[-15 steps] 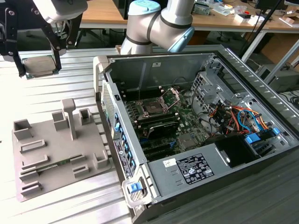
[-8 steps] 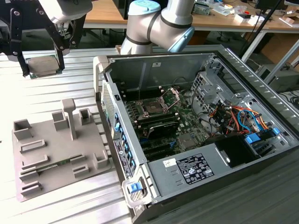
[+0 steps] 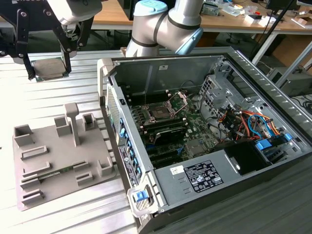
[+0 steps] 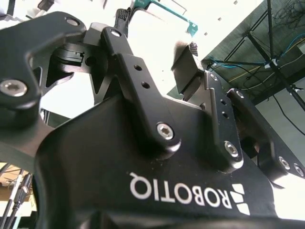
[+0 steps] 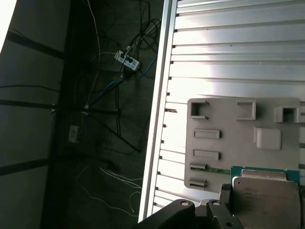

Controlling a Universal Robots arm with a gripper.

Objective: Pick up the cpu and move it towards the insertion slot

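Silvery and flat, the cpu [image 3: 48, 68] sits pinched between the black fingers of the gripper [image 3: 48, 72], which is closed on its opposite edges near the exterior view's upper left, above the slatted metal counter [image 3: 58, 100]. In the first wrist view the cpu [image 5: 267, 198] hangs face-up over the near end of the grey fixture plate [image 5: 224, 119], apart from it, so I judge it already lifted clear. The insertion slot [image 3: 158, 113] lies well apart from the gripper, toward the exterior view's right, inside the open computer case [image 3: 117, 146], whose upright side wall stands between the two. Its retaining bracket [image 3: 180, 99] is tipped up and the dark square of the socket looks empty. The fixture plate [image 3: 58, 156] carries shallow pockets and posts; one pocket holds a thin green strip [image 3: 53, 170], and the others look vacant.
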